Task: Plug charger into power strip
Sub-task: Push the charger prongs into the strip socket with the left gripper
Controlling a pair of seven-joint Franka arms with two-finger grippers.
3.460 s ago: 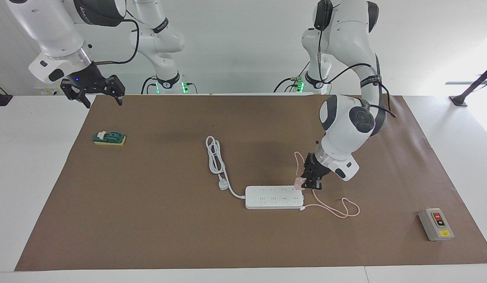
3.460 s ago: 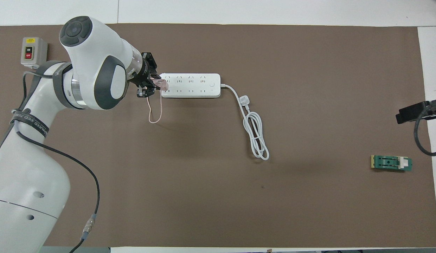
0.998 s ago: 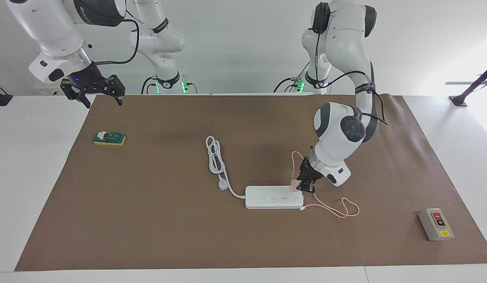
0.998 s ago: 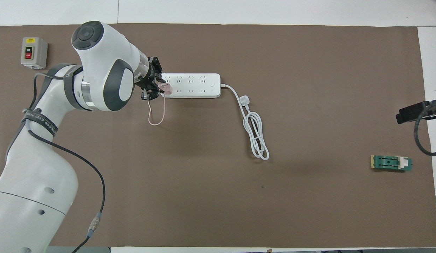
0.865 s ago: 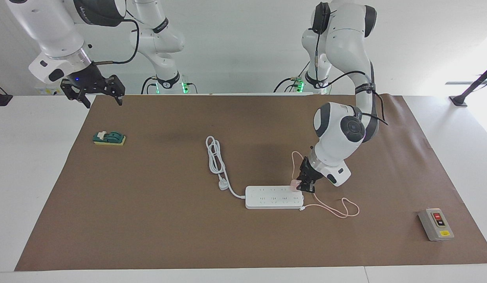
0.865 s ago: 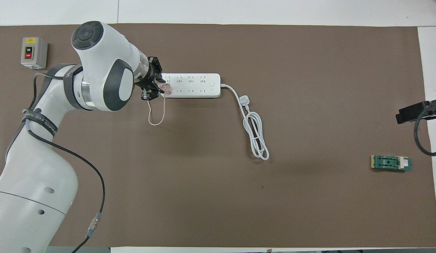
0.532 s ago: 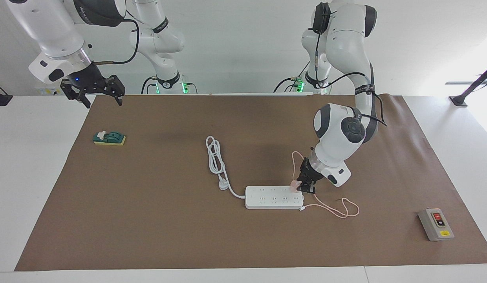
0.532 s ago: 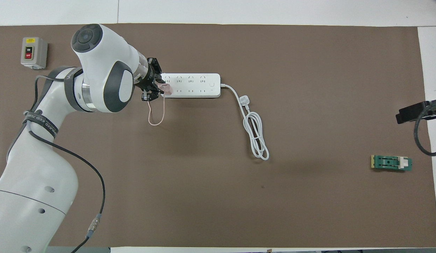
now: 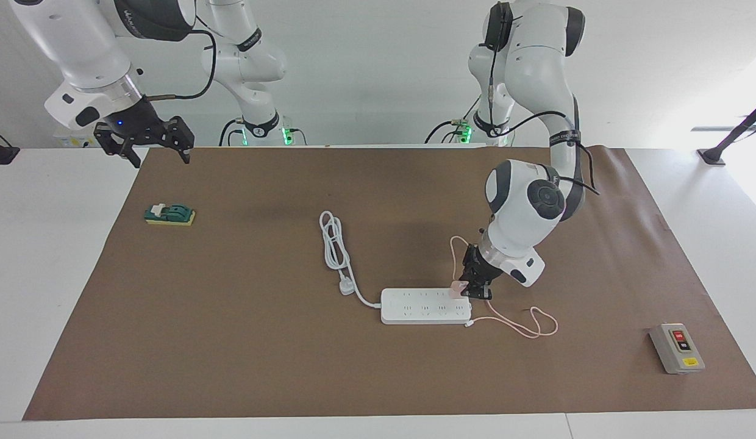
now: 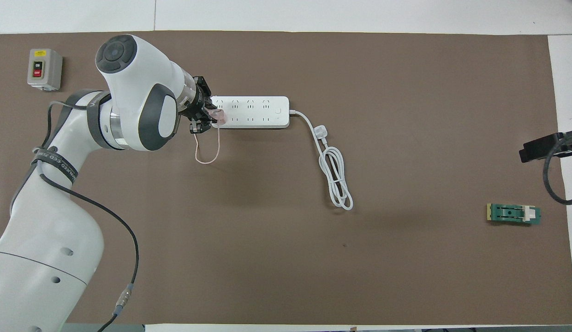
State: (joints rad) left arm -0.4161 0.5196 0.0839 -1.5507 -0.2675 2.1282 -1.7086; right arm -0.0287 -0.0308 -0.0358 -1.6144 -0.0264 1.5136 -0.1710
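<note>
The long flat white power strip [image 9: 425, 306] with two rows of sockets lies on the brown paper-covered surface [image 9: 262, 341] and serves as landmark throughout. The left tool [image 9: 473, 289] is pinching the small pale pink cube-shaped charger [image 9: 458, 287] and holds it at the strip's end toward the left arm's end of the surface, over the socket row nearer the robots; the overhead view places the charger [image 10: 217, 115] on or just above that end socket. Whether the prongs have entered the socket cannot be told. The charger's thin pink cable [image 9: 524, 323] loops on the surface beside that same end of the strip. The strip's thick white cord and three-pin plug [image 9: 346, 286] lie coiled off its other end, unplugged. The right tool [image 9: 147, 141] waits, spread and empty, raised well apart from the strip at the right arm's end, near a green block on a yellow pad [image 9: 169, 214]. A grey button box [image 9: 677, 347] sits well apart from the strip toward the left arm's end. Judgement: the insertion step is in hand. The next move calls for letting go of the charger; the unheld strip may shift or tip under off-axis force.
</note>
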